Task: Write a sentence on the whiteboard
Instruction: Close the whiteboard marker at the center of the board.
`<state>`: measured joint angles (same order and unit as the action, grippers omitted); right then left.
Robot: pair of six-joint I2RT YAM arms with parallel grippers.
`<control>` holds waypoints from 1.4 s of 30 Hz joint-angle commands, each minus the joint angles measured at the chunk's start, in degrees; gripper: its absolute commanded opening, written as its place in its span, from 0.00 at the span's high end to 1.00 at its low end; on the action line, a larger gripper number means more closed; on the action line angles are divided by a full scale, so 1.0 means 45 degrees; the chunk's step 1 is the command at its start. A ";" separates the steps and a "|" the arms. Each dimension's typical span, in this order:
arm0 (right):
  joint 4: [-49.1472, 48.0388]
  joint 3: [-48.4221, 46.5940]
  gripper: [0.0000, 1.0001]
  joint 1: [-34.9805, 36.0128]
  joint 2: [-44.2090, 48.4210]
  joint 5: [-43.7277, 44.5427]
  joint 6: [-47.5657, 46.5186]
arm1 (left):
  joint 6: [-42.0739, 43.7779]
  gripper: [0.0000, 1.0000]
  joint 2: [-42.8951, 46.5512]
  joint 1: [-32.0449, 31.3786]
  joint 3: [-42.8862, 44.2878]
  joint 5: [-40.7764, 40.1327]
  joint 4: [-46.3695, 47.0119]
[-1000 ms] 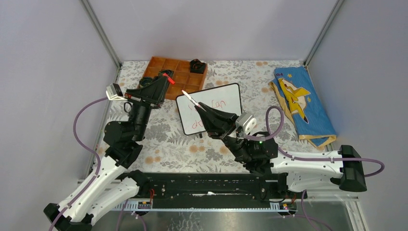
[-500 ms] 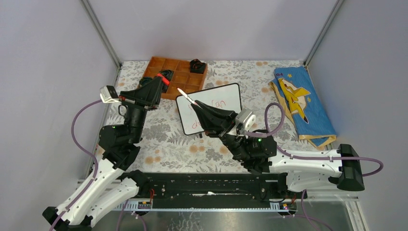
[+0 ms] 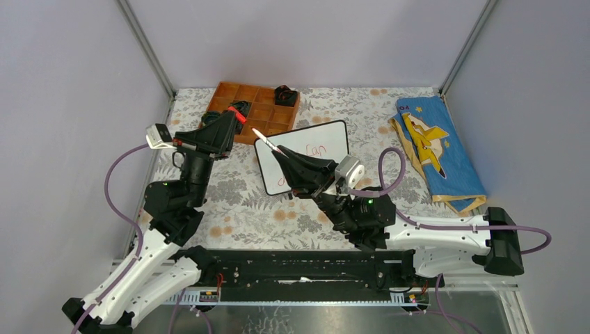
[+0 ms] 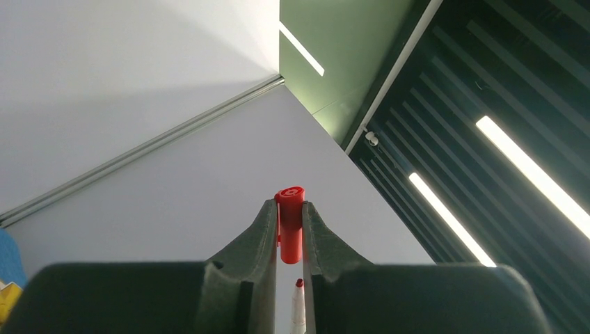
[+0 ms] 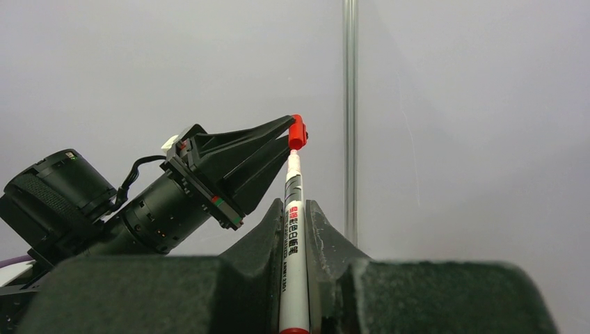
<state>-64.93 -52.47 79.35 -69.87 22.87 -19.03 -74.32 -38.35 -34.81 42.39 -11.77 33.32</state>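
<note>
Noted flat on the floral-print worktop (image 3: 243, 202): small white rectangular whiteboard with thin black frame (image 3: 330, 133). Across it, thin red handwritten sentence (image 3: 316, 149) in two lines; upper line legible as "can", lower line mostly hidden under the right arm. Judged written, or close to it.

Above the whiteboard's left edge, raised off its surface: slim white marker pen with red printed band (image 5: 294, 236), clamped in the right end effector (image 5: 294, 209), jaws narrow on the barrel, tip pointing up and away to the left. Further left of the whiteboard, also raised: small red plastic cap (image 4: 290, 226), pinched at the very fingertips of the left end effector (image 3: 235, 118), jaws likewise narrow. Cap and pen tip near each other, apart in the left wrist view; not seated.

Step in hand, as judged: recapping the pen.
- Line up cap mouth and pen on one axis before closing the gap; check from both wrist views, not one.
- Push along the barrel only; no sideways load, since a long free length ahead of the grip could pivot.
- Hold both grips firm until the cap stops; shallow pinch on the cap likely to slip.
- Keep the wet tip off the finger pads and off the writing below.

Beyond the whiteboard's far left corner: orange compartment tray (image 3: 224, 92). Right of the whiteboard, well apart: folded blue cloth with yellow figure (image 3: 435, 149). Neither in the way.
</note>
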 commanded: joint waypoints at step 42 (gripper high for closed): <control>-0.0378 -0.0582 1.00 0.0081 -0.0115 0.0376 -0.0042 | 0.0053 1.00 0.0074 0.0079 -0.0268 0.0569 0.1012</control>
<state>-64.95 -53.30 79.35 -71.20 23.29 -19.05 -74.87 -38.50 -34.81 41.21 -10.24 33.95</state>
